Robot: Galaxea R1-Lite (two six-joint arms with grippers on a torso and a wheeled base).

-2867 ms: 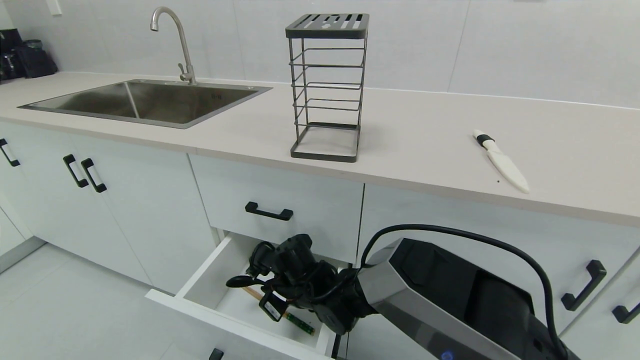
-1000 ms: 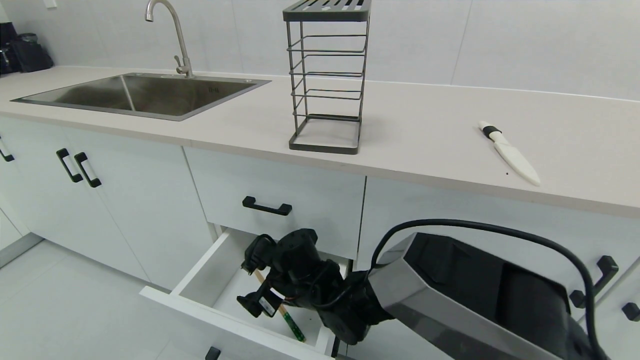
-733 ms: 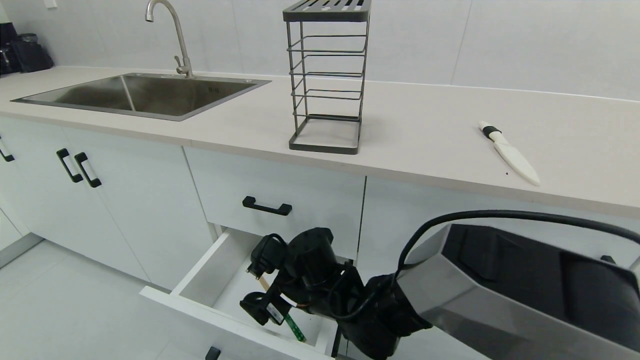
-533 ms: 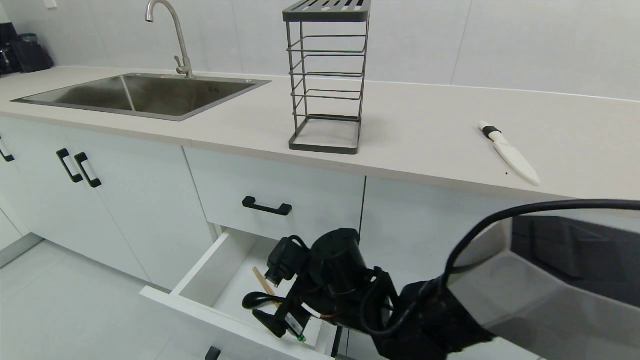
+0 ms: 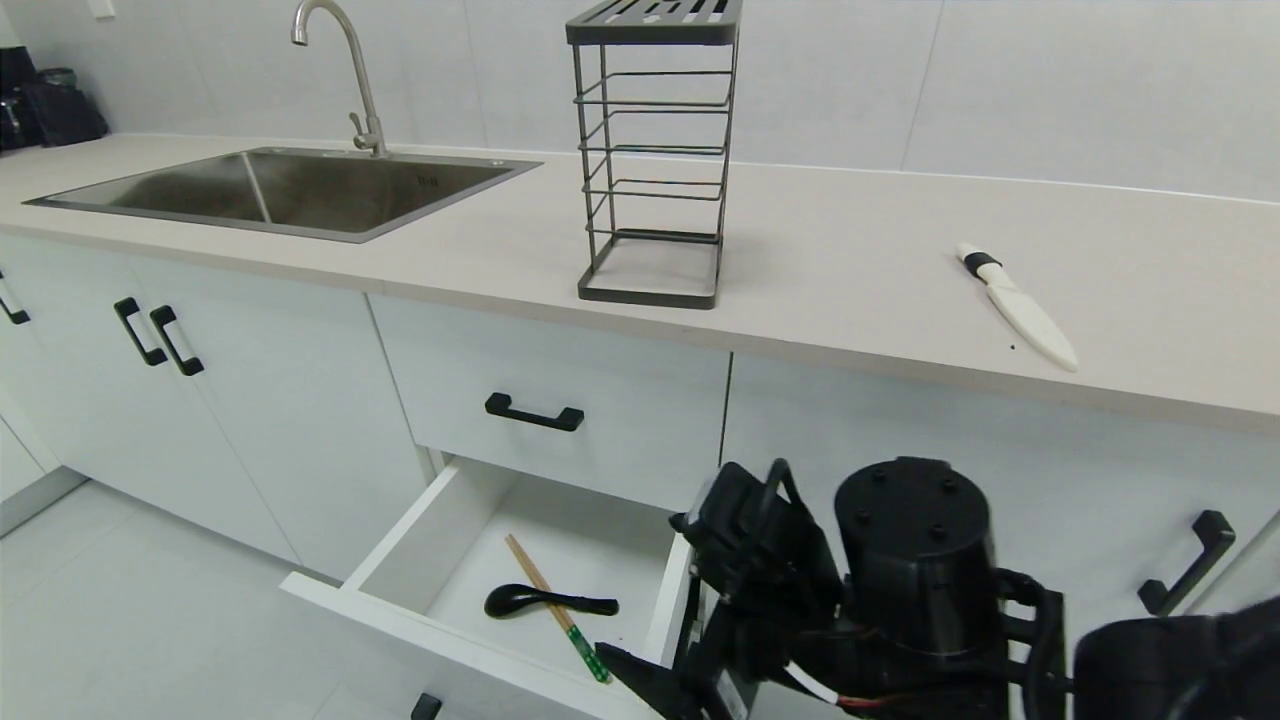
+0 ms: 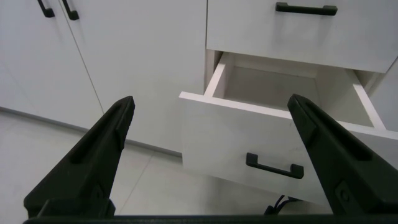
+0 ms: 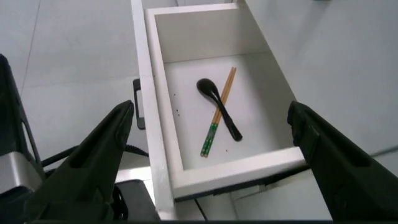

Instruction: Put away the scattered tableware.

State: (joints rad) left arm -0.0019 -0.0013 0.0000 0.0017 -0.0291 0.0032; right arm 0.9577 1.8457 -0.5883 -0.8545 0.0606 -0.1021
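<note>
The white knife [image 5: 1015,308] lies flat near the countertop's [image 5: 850,250] front edge, toward its right end; it looks light, stiff and slick, best pinched by the black band, and the right gripper [image 7: 211,115] and left gripper [image 6: 211,106] both gape, empty.

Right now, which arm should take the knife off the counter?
Probably right. The knife lies on the counter's right side, and the right gripper is open and empty by the open drawer. The left gripper sits low, facing the drawer front.
</note>
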